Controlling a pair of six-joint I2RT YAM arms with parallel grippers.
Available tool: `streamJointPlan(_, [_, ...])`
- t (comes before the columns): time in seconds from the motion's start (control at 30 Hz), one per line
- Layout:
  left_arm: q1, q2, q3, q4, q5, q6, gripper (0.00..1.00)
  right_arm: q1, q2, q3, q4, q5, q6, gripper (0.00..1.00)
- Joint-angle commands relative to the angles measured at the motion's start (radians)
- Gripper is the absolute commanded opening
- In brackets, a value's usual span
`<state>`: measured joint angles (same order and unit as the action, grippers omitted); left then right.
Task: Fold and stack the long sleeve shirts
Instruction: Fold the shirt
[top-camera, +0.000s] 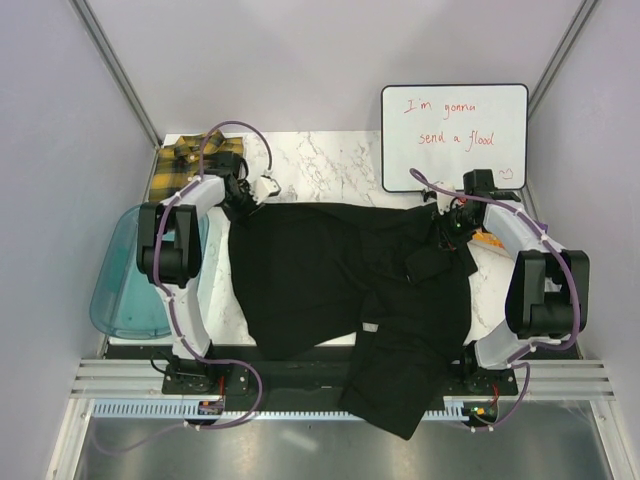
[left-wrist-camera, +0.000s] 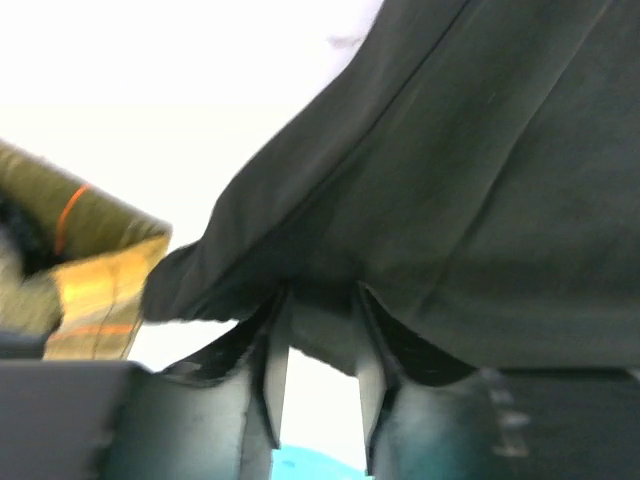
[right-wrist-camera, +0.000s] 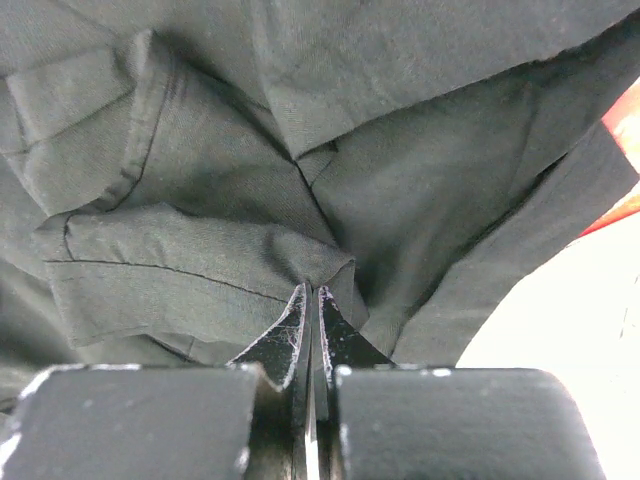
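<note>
At the near edge of the worktop (top-camera: 330, 165), a lower part of the black shirt (top-camera: 310, 270) hangs down over the rim, closer to the right arm. Most of this shirt lies spread on the marble in the middle. It is wide and rather flat on its left half, and more folded and crumpled on its right half. Left of the shirt, at the side of the worktop, stands the blue tub (top-camera: 120, 290), near the cloth.

Further back, the right claw (right-wrist-camera: 310, 295) is at the far right part of the shirt. Its two fingers are pressed together, and a small puckered fold of the black cloth is pinched at their tips. Just beside it, to the right, a small orange thing (top-camera: 487, 240) lies on the marble; what it is I cannot tell.

The left claw (left-wrist-camera: 320, 310) is at the far left corner of the same shirt. Its fingers stand a little apart and the edge of the black cloth dips between their tips. Whether they really press the cloth, I cannot tell from the blurred wrist view.

Behind the left claw, in the far left corner of the worktop, lies the plaid shirt (top-camera: 190, 160), yellow and black, in a compact heap near the corner of the black one. At the far right a whiteboard (top-camera: 455, 140) with red handwriting is at the back.
</note>
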<state>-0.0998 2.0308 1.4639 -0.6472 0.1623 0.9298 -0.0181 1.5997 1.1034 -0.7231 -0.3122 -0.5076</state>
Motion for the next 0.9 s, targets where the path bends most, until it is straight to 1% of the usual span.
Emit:
streamJointPlan(0.0, [0.054, -0.141, 0.033, -0.009, 0.116, 0.052, 0.42, -0.002, -0.058, 0.038, -0.008, -0.062, 0.018, 0.00])
streamJointPlan(0.03, [0.064, -0.171, 0.044, -0.023, 0.155, 0.055, 0.48, -0.003, -0.073, 0.058, -0.018, -0.083, 0.023, 0.00])
streamJointPlan(0.07, [0.064, -0.182, 0.050, -0.025, 0.181, 0.063, 0.50, -0.003, -0.105, 0.067, -0.024, -0.102, 0.032, 0.00])
streamJointPlan(0.17, [0.064, -0.179, 0.068, -0.025, 0.243, 0.083, 0.55, -0.003, -0.165, 0.105, -0.032, -0.163, 0.064, 0.00])
streamJointPlan(0.23, [0.063, -0.155, 0.101, -0.025, 0.244, 0.089, 0.57, -0.005, -0.184, 0.145, -0.030, -0.188, 0.087, 0.00])
streamJointPlan(0.33, [0.063, -0.112, 0.121, -0.023, 0.253, 0.138, 0.59, -0.005, -0.211, 0.209, -0.024, -0.209, 0.138, 0.00])
streamJointPlan(0.5, [0.061, -0.069, 0.142, -0.022, 0.321, 0.242, 0.63, -0.005, -0.224, 0.297, 0.014, -0.235, 0.233, 0.00])
streamJointPlan(0.67, [0.060, -0.024, 0.164, -0.029, 0.324, 0.320, 0.63, -0.006, -0.199, 0.383, 0.042, -0.241, 0.285, 0.00])
streamJointPlan(0.77, [0.058, -0.003, 0.176, -0.039, 0.318, 0.331, 0.57, -0.005, -0.193, 0.430, 0.074, -0.243, 0.325, 0.00])
streamJointPlan(0.8, [0.058, 0.000, 0.180, -0.045, 0.318, 0.330, 0.48, -0.006, -0.192, 0.453, 0.085, -0.246, 0.334, 0.00])
streamJointPlan(0.87, [0.058, -0.003, 0.185, -0.052, 0.319, 0.330, 0.36, -0.005, -0.198, 0.480, 0.126, -0.248, 0.366, 0.00])
